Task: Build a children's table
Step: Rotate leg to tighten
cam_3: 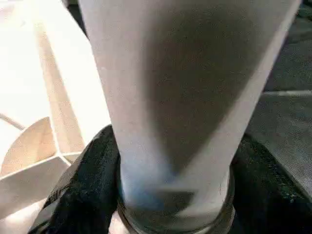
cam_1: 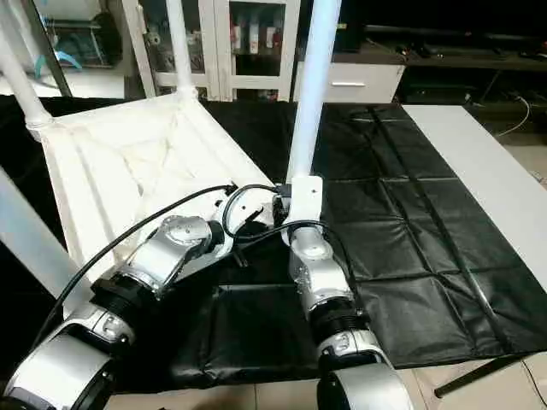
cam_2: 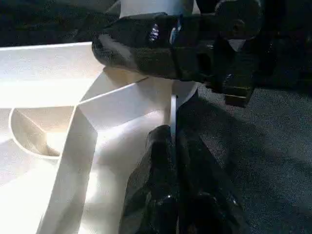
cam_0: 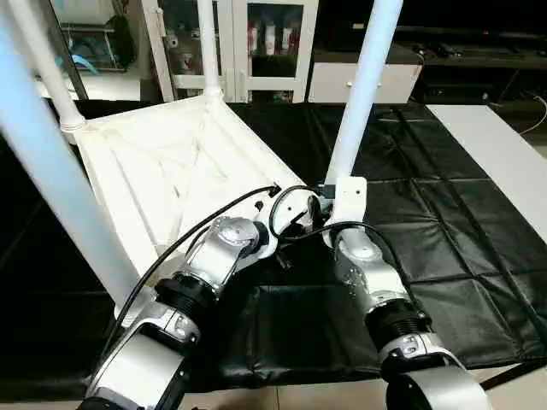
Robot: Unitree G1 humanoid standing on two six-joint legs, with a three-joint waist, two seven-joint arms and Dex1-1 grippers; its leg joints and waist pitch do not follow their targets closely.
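Nearest: two silver forearms, cabled, reaching over the black-covered desk (cam_0: 444,222).

Left hand (cam_2: 173,146): fingers pressed together on a thin upright rib at the near corner of the top (cam_0: 162,162); nothing else in its grip.

Right hand (cam_3: 170,204): black fingers (cam_3: 83,180) spread around the base of the near leg (cam_0: 363,94), one on each side, where it meets its corner socket. The hands and wrists hide this corner in the head views.

Top: one, white, ribbed underside up, lying on the desk's left part.

Legs: four, white, upright at the corners; all cut off by the frame edge. One (cam_0: 51,196) runs large along the left edge; two more, (cam_0: 43,68) and (cam_0: 208,47), stand at the far corners.

Beyond: a white glass-door cabinet (cam_0: 256,43) and a low dark shelf (cam_0: 461,51); contents hard to make out.
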